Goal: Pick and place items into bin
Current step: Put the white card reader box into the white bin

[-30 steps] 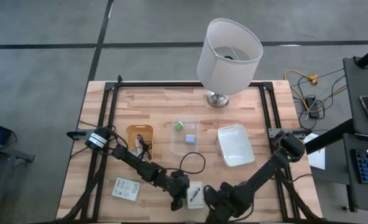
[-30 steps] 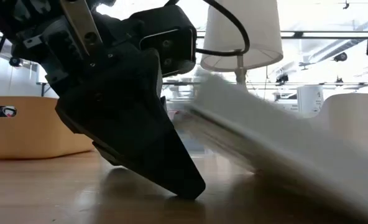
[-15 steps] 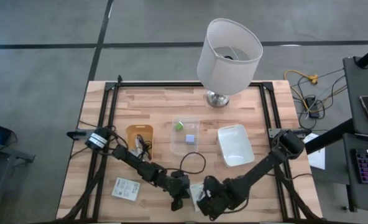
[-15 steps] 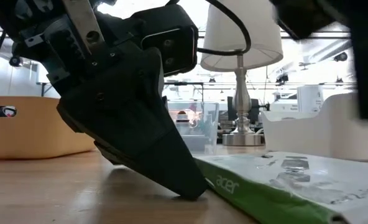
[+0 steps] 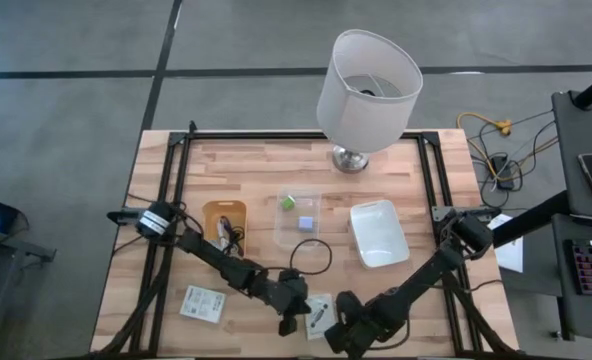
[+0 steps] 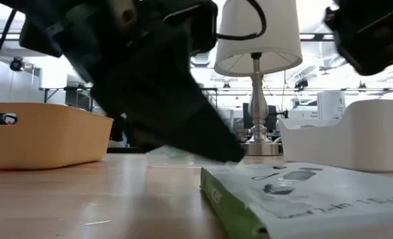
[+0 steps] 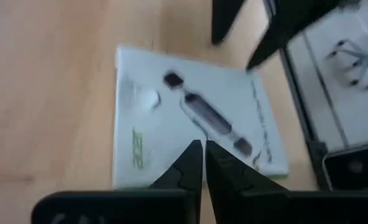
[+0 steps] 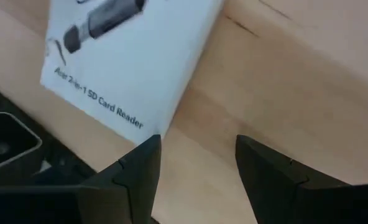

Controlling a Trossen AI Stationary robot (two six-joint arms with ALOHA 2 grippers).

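The left gripper (image 5: pixel 298 322) hangs low over the near edge of the table (image 5: pixel 256 180), its fingers (image 7: pixel 193 163) pressed together with nothing between them; their tips sit just above the flat white packet (image 7: pixel 190 127) with green print, which lies flat on the wood right ahead of them. The right gripper (image 5: pixel 333 330) is just beside that same packet on its other side, fingers (image 8: pixel 140 165) spread and empty, the packet's corner (image 8: pixel 125 68) lying just beyond the gap between them. So the two grippers flank the packet closely, each standing in the other's way.

A second white packet (image 5: pixel 202 303) lies well apart from both pairs of fingers, near the table's left front corner. Farther back from the fingers stand a tan tray (image 5: pixel 209 210) holding coiled cables (image 5: pixel 226 235), a clear bin (image 5: pixel 281 225) with a green cube (image 5: pixel 288 202) and a grey-blue cube (image 5: pixel 305 225) in it, and a white bin (image 5: pixel 378 232). The left arm's own black cable arches in the air between the clear bin and the left fingers. A white lamp (image 5: pixel 368 80) stands at the far edge.
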